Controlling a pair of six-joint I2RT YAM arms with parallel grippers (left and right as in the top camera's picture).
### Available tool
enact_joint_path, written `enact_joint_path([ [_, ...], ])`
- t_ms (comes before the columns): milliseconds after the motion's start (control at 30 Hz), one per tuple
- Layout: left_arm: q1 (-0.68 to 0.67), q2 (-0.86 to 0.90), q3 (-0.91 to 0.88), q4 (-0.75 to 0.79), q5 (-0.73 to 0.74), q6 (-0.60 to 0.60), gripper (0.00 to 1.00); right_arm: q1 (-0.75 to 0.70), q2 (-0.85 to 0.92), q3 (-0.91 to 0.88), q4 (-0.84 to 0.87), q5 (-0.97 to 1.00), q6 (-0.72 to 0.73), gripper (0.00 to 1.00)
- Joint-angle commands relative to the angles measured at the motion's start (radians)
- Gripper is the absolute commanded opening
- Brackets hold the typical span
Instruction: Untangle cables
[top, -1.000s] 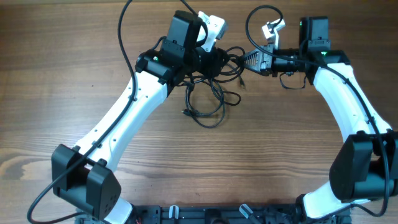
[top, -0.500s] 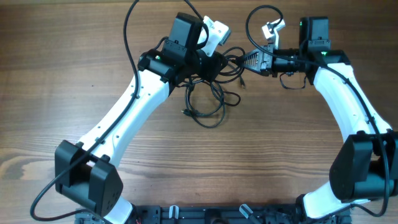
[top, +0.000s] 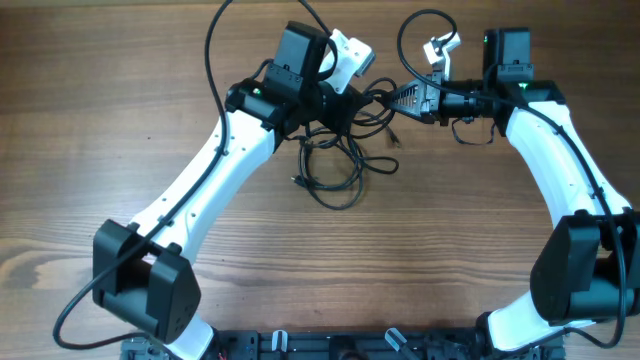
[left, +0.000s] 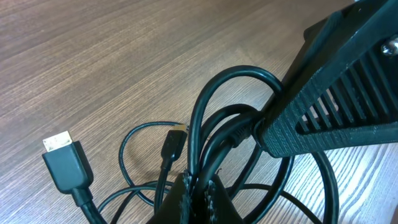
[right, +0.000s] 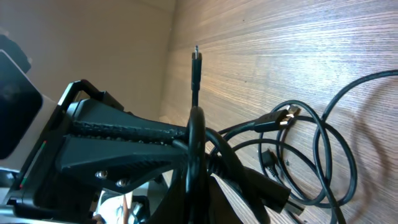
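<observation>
Where the overhead view is looking down on the wooden table (top: 100, 80), the cables (top: 335, 165) are lying as thin black cords in a loose knot of loops toward the far edge. The left gripper (top: 348, 105) and right gripper (top: 408, 98) are both meeting the tangle's upper part, near each other. From the left wrist, the left gripper (left: 196, 190) is pinching several glossy strands with its jaws fully closed, while a flat plug (left: 62, 163) is sticking up above the wood. From the right wrist, the right gripper (right: 198, 168) is clamping tight on one cord, its slim plug end (right: 195, 56) pointing upward, and further loops are trailing across the table.
</observation>
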Motion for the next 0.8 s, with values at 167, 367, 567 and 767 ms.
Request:
enact_joint_path([
  [167, 0.027, -0.039, 0.015, 0.044, 0.030, -0.117, 0.04, 0.009, 0.021, 0.001, -0.053, 0.377, 0.082, 0.04],
  [367, 0.062, -0.159, 0.015, 0.041, 0.141, -0.147, 0.04, 0.007, 0.150, 0.001, -0.013, 0.383, 0.107, 0.04],
  [567, 0.091, -0.183, 0.015, 0.040, 0.204, -0.192, 0.04, 0.008, 0.194, 0.001, 0.018, 0.328, 0.101, 0.04],
  [767, 0.212, -0.222, 0.034, 0.045, 0.101, -0.263, 0.04, 0.007, 0.193, 0.001, 0.010, 0.317, 0.080, 0.04],
])
